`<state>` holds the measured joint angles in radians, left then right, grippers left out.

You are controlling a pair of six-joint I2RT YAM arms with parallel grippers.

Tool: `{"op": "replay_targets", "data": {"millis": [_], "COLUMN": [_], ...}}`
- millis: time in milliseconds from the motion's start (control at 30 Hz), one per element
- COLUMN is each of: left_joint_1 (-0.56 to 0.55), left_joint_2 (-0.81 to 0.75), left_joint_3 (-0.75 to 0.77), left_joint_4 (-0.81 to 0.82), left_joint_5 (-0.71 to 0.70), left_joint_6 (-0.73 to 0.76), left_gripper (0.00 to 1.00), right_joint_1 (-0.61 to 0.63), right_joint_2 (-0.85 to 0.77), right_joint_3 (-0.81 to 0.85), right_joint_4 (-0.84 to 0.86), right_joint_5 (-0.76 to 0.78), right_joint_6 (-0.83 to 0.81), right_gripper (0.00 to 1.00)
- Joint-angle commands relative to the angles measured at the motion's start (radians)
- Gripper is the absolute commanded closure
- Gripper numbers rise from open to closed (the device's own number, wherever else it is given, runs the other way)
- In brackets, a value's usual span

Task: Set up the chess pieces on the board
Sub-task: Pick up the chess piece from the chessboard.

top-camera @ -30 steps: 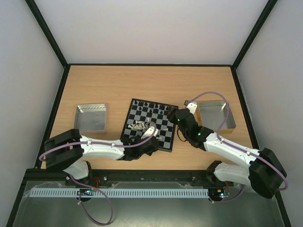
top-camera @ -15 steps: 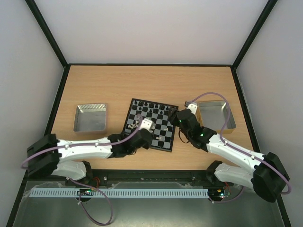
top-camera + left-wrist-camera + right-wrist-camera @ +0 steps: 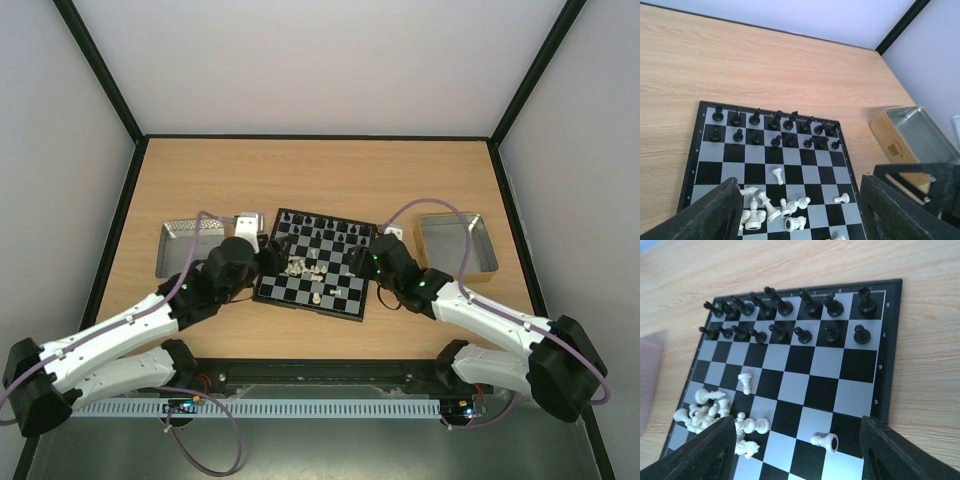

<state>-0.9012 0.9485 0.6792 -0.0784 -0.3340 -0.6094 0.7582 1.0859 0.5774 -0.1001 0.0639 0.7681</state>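
The board (image 3: 310,306) lies at the table's middle. Black chess pieces (image 3: 320,229) stand in its two far rows. White chess pieces (image 3: 300,267) lie in a heap on its left half, and two more (image 3: 318,297) sit nearer the front. My left gripper (image 3: 270,257) hangs at the board's left edge, open, nothing between its fingers. In the left wrist view the heap (image 3: 767,212) lies between them, below the open gripper (image 3: 800,220). My right gripper (image 3: 362,262) is over the board's right edge, open. In its view a toppled white pawn (image 3: 824,441) lies between the jaws.
A shiny metal tray (image 3: 190,250) sits left of the board, partly under my left arm. A second tray (image 3: 455,243) sits to the right, also showing as the tin (image 3: 920,137). Black frame rails border the table.
My left arm has swung from the board's near edge, across the heap, to its left edge, and its jaws have opened. The right gripper has shifted slightly left.
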Motion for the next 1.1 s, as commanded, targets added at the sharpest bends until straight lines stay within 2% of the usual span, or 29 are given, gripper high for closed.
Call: {"op": "replay_targets", "data": {"millis": [0, 167, 300, 567, 867, 1067], "left_joint_1": [0.045, 0.082, 0.109, 0.220, 0.319, 0.320], "left_joint_2": [-0.075, -0.083, -0.064, 0.034, 0.111, 0.132], "left_joint_3": [-0.012, 0.016, 0.024, 0.095, 0.128, 0.063], "left_joint_4": [-0.069, -0.068, -0.034, 0.019, 0.015, 0.097], "left_joint_5": [0.027, 0.065, 0.092, 0.259, 0.373, 0.375], "left_joint_6": [-0.030, 0.003, -0.006, 0.013, 0.003, -0.036], "left_gripper": [0.33, 0.30, 0.29, 0.29, 0.29, 0.30], "right_joint_1": [-0.005, -0.005, -0.006, -0.005, -0.007, -0.007], "right_joint_2": [0.052, 0.030, 0.023, -0.024, 0.040, 0.165], "right_joint_3": [-0.006, -0.064, -0.070, -0.093, -0.039, -0.013], "right_joint_4": [0.021, 0.041, -0.004, -0.054, -0.077, -0.077], "right_joint_5": [0.008, 0.112, 0.091, 0.112, -0.003, -0.069], "right_joint_6": [0.004, -0.001, -0.016, -0.019, -0.082, -0.130], "right_gripper": [0.34, 0.35, 0.36, 0.44, 0.45, 0.58]}}
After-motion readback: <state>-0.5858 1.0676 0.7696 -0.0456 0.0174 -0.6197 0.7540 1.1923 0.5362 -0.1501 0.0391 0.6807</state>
